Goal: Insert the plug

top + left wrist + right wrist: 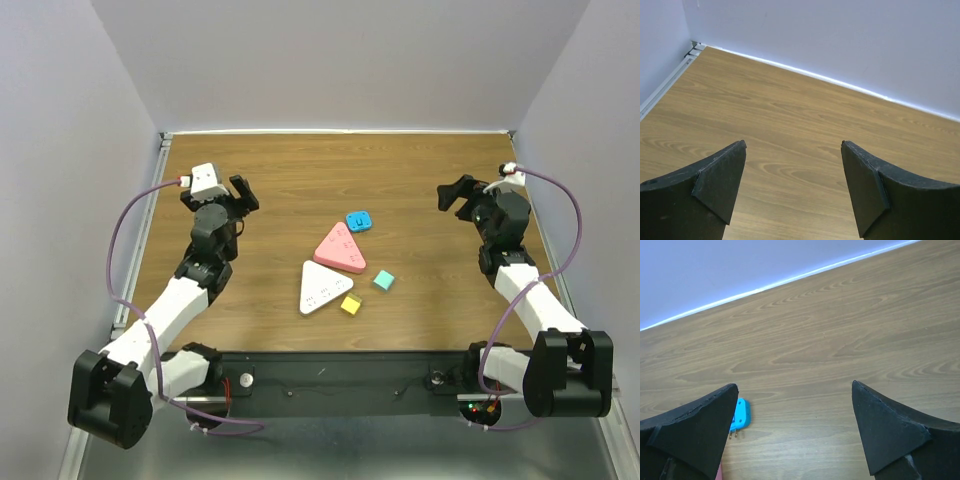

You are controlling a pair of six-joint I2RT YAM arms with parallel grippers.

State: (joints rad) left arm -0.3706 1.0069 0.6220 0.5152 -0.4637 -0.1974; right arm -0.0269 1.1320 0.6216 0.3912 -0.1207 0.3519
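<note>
A wooden table is filling the middle of the frame. Near its centre a pink triangular block is lying just above a white triangular block. A blue plug is sitting to their upper right, and a teal cube and a yellow cube are sitting to the white block's right.

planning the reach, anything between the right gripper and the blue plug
Nothing: only bare wooden table between the right gripper and the blue plug, clearest in the top view.
</note>
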